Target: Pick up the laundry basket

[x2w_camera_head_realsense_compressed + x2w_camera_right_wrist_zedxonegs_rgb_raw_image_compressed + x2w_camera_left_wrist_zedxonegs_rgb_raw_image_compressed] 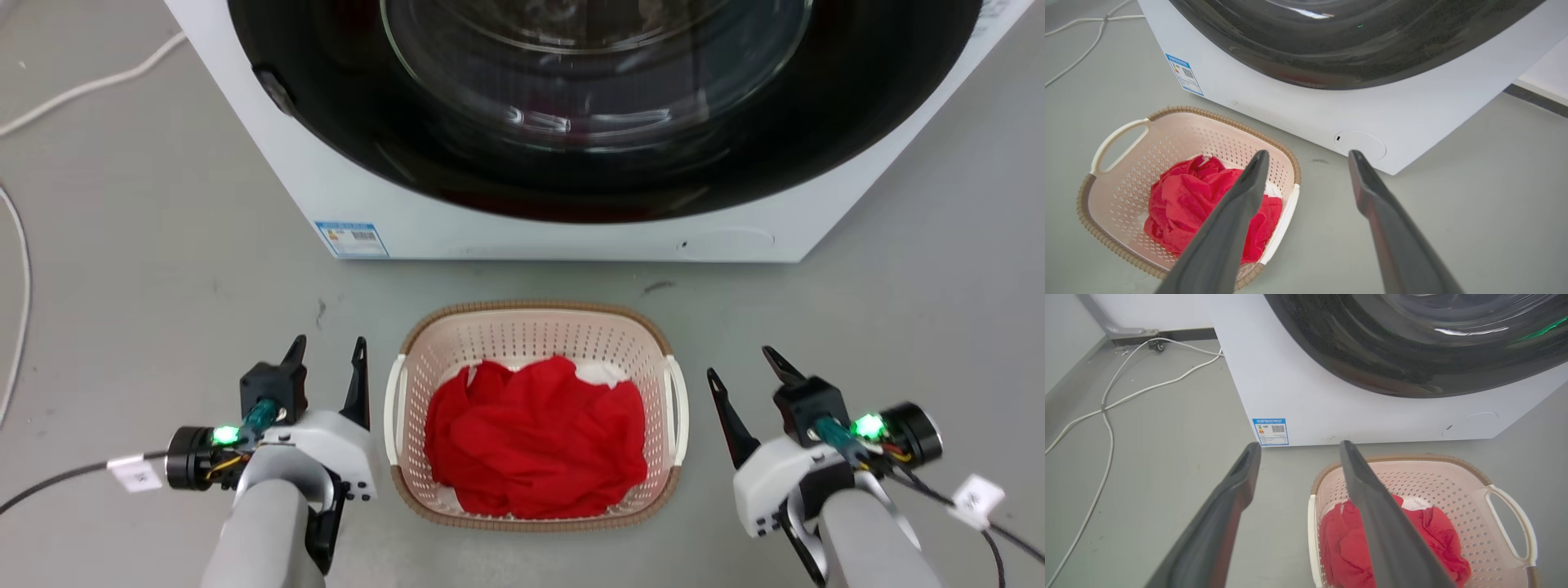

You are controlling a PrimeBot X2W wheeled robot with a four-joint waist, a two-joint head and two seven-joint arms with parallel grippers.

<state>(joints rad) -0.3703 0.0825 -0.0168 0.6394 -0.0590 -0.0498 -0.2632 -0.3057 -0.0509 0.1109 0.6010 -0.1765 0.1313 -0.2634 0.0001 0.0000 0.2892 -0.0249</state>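
On the grey floor point(163, 286), the basket point(539, 314) stands upright, its brown rim level and a white handle point(394, 408) on each side. Crumpled red cloth point(535, 441) fills most of the basket, with a scrap of white cloth point(604, 373) showing at the far edge of the heap. Left of the basket, just beside the near handle but not touching it, hovers the left claw point(328, 343), its two dark fingers spread wide with nothing between them. Right of the basket, a little farther off from its side, the right claw point(741, 363) is likewise wide and empty, its fingers slanting up and to the left in the head view. Green lights point(225, 434) glow on both wrists. Just beyond the basket rises a white washer point(408, 220) with a large dark glass door point(571, 163); a blue-and-white label point(351, 238) sits at the washer's lower corner, beyond the basket and to its left. White cables point(82, 86) trail across the floor well to the basket's left.
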